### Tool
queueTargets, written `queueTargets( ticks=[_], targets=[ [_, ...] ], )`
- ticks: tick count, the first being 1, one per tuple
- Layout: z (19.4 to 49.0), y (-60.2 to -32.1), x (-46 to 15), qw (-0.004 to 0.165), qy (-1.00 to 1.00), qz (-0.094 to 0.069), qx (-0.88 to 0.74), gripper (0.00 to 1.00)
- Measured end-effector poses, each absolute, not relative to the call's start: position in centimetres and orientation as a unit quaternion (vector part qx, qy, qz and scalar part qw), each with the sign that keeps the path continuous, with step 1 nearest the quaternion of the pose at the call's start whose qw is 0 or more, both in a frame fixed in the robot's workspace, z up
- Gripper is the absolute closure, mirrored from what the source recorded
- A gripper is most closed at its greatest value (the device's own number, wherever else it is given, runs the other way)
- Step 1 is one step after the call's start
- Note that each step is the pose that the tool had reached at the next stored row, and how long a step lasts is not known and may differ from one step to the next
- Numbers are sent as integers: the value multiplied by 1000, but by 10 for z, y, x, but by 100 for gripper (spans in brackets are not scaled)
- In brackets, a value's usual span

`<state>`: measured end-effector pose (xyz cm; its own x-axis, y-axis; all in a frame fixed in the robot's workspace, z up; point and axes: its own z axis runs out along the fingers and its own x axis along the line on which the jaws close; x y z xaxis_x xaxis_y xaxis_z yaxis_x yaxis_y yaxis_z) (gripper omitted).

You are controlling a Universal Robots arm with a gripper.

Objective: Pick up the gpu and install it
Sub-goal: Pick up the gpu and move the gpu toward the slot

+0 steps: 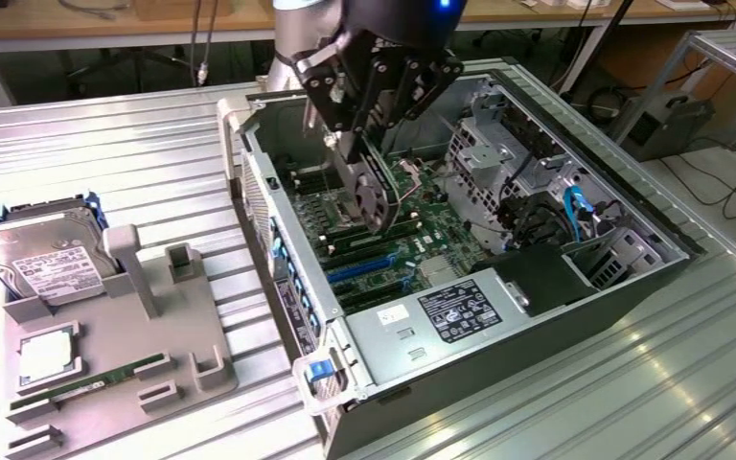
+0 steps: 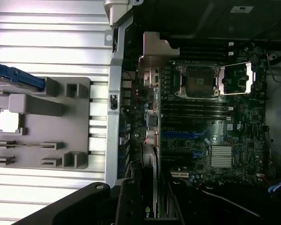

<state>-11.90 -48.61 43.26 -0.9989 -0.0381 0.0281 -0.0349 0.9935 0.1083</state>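
now gpu (image 1: 372, 196) in tool (image 1: 367, 153), inside case (image 1: 264, 216)

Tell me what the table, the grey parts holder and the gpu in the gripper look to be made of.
The table looks like ribbed sheet metal with a bare silvery finish, going by the glare along its ridges. The grey parts holder is probably matte moulded or printed plastic: uniform dull grey, no shine. The gpu, held by the gripper, shows a dark, probably plastic cooler face. Its board is too hidden to judge.
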Motion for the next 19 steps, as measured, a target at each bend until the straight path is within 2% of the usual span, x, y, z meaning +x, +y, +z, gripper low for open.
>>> queueTargets(
  ticks=[19],
  targets=[
    [394,-466,-21,15,-998,-52,18,74]
  ],
)
